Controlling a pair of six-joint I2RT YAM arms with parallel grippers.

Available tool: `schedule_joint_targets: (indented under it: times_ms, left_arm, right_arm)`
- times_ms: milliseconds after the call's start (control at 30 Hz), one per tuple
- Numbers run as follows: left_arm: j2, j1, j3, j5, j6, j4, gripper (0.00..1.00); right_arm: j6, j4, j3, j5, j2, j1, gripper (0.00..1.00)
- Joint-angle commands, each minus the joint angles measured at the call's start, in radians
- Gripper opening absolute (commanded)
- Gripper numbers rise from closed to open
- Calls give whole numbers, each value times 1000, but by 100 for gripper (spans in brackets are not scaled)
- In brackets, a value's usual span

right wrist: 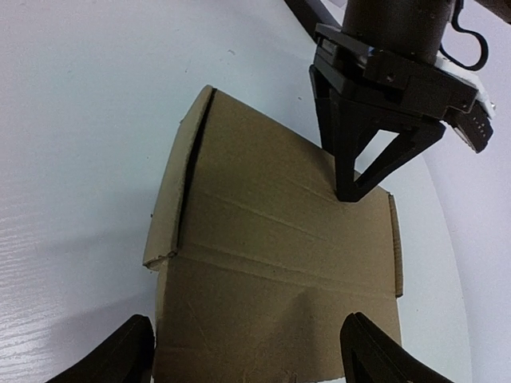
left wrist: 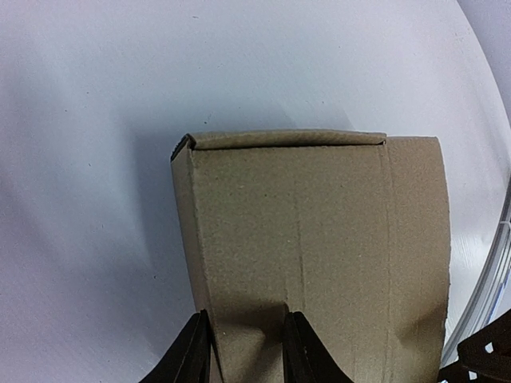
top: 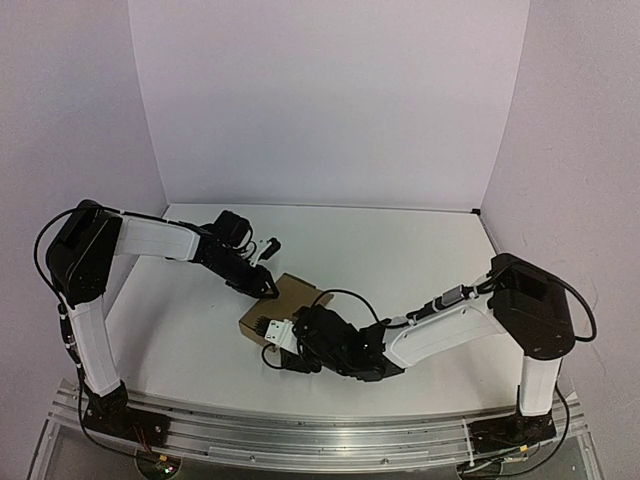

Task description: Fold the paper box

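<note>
Nearest to the arm bases, in the lower middle of the overhead view, my right hand sits at the near end of the paper box. In its own wrist view its two fingers show in the lower corners. They are wide apart, one at each side of the box end, and they are not closed on it.

The box is plain brown cardboard, already in box shape. It lies slanted on the white worktop, a little left of the centre of the overhead view. In the right wrist view a dark slit runs along its left side, where a panel is not fully down.

At the far edge of the box my left hand reaches in from the upper left. In the left wrist view its fingers stand at the bottom edge, a little apart, with the tips on the cardboard. Whether they pinch it or only press on it, I cannot tell. At the top of that view the end flap is folded over, with a small gap at its left corner. Behind everything, white walls close the worktop.
</note>
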Motion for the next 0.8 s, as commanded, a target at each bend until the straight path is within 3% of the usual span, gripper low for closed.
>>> schedule_joint_targets:
  times_ms: [0,367,533,767]
  left_arm:
    - [26,-12,-36,-19,7,-82,30]
    - [27,-11,-36,-19,8,-81,30]
    - [23,-11,-42,-17,7,-77,30]
    - [19,-12,-42,-17,8,-76,30]
  right_arm:
    - [-26,-35,52,-16,23,-4,82]
    - [11,-70,40,-21,-3,-5,70]
    - [49,-70,70,0,35,-5,57]
    - [108,-69,106,-15,70,-4,54]
